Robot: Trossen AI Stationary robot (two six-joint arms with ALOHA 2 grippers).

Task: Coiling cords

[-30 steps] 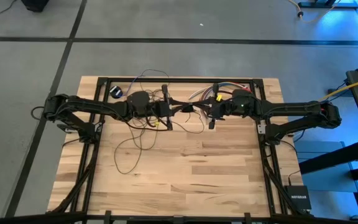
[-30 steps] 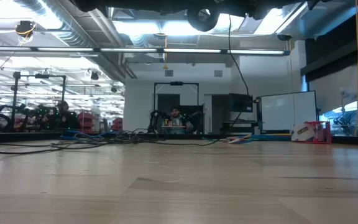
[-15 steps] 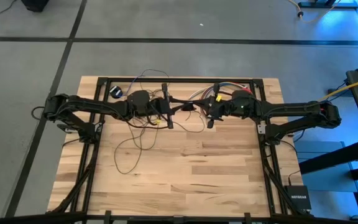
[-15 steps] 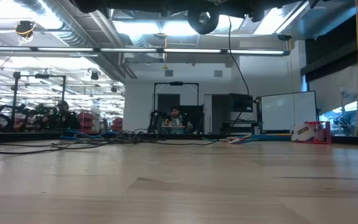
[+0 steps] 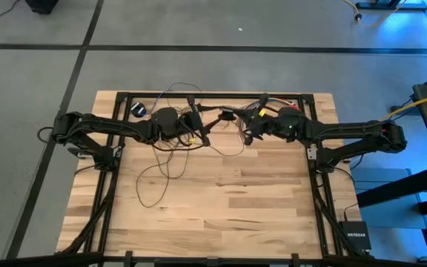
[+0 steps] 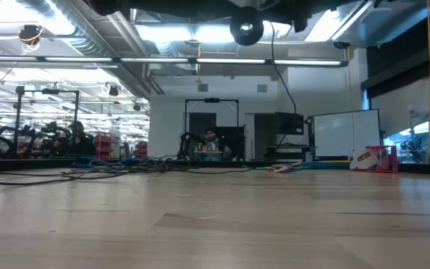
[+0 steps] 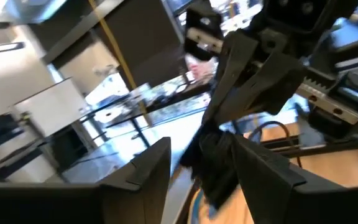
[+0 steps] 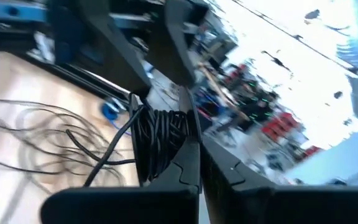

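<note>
Cords are spread over the upper-middle part of the table in the high view, mostly as a mess of thin dark loops trailing down and left under the left arm, with one long loop reaching toward the lower left of the wood. The small black round puck sits near the upper left corner of the table, apart from both grippers.

Part of the wire is already wound into a tight dark bundle, and the right wrist view shows it pretty clearly: the right gripper has its fingers pinched together on that bundle, with loose strands hanging off it toward the tabletop. In the high view that gripper sits just right of centre near the top edge of the table.

Left gripper is just left of centre, facing the right one, and its fingers stand apart. In the left wrist view the dark bundle shows between and beyond those fingers, clamped in the other arm's claw, so the left one isn't gripping anything.

Low view mostly shows bare wood with cables lying along the far edge of the table, the arms up at the top of the frame, and the room behind.
</note>
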